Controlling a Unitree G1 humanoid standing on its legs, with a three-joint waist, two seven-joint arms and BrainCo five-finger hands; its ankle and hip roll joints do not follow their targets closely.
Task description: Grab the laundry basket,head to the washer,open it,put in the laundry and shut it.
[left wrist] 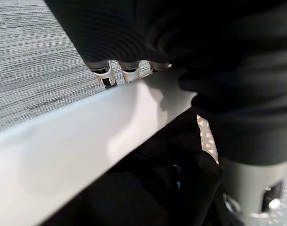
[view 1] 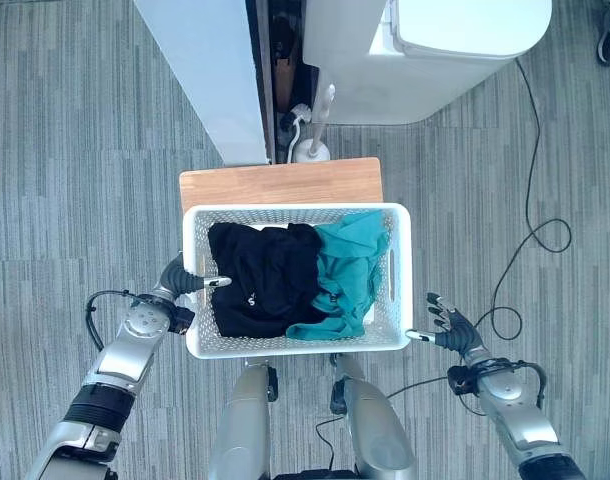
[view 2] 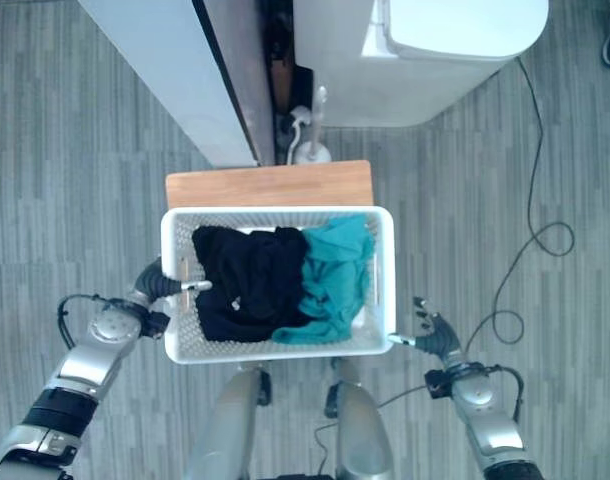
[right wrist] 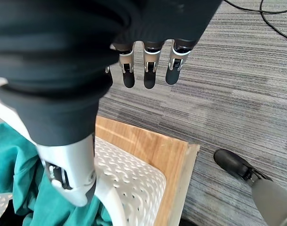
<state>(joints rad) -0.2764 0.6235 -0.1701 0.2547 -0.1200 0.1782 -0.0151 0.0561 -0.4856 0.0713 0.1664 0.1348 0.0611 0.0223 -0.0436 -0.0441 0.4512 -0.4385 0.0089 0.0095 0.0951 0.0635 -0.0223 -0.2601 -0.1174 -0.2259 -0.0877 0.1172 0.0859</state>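
— At the middle of the head view, what does the robot have before it?

— A white laundry basket (view 1: 297, 345) resting on a wooden stand (view 1: 281, 185), with a black garment (view 1: 260, 275) on its nine o'clock side and a teal garment (view 1: 347, 270) on its three o'clock side. The washer (view 1: 440, 55) stands at about one o'clock, just beyond the wooden stand.

— And the left hand?

— The left hand (view 1: 185, 280) is at the basket's nine o'clock rim. Its wrist view shows the fingers (left wrist: 108, 75) outside the white rim and the thumb down inside, but still open, so it doesn't grip the basket yet.

— The right hand?

— The right hand (view 1: 447, 322) sits at about four o'clock, just beside the basket's corner. In its wrist view the fingers (right wrist: 149, 77) hang straight over the carpet, holding nothing; only the thumb comes near the rim.

— So which step is this?

— By the look of it, the first: grabbing the basket. Neither side is held yet. The washer's lid appears shut and the laundry is all in the basket.

— What does the next move call for?

— Likely the left hand must close on its rim, and the right hand must come in toward nine o'clock and curl round the three o'clock rim, before any lift. Lifting on one grip would probably tip the basket.
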